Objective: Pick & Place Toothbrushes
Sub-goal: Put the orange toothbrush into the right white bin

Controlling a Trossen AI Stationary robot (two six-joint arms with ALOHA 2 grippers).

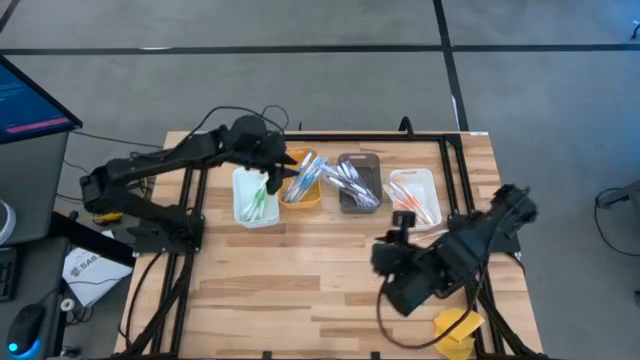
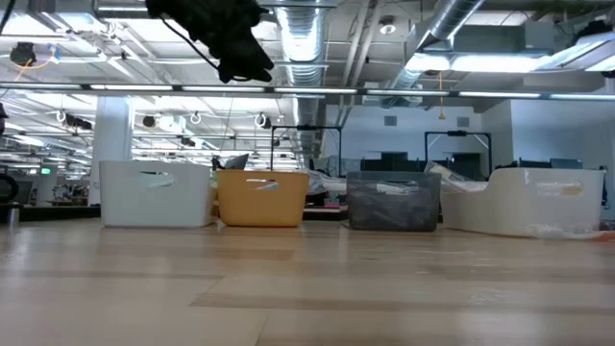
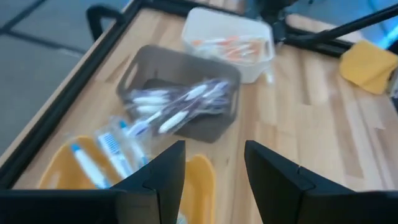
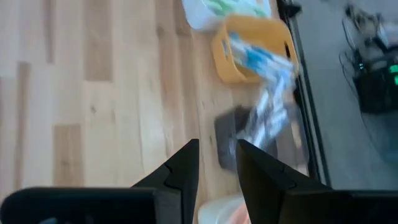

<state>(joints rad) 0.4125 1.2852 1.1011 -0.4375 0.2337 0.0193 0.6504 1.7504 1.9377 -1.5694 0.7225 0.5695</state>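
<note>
Looking at these thin plastic toothbrushes (image 1: 303, 176), we'd guess they're super light, stiff along the handle and pretty slippery, so they'll roll or slide out of a loose pinch. They sit sorted in four small bins lined up on the wooden counter (image 1: 300, 290): green ones in the white bin (image 1: 254, 196), blue ones in the orange bin (image 1: 303, 185), grey-white ones in the dark grey bin (image 1: 358, 183), orange-pink ones in the cream bin (image 1: 415, 198). Our left gripper (image 3: 212, 180) hovers over the orange bin with its fingers spread and nothing between them. Our right gripper (image 4: 216, 163) is moving over the counter's near right side, jaws apart with a narrow gap, empty. We'd grab mid-handle, across the stick, one at a time, since they're piled up.
</note>
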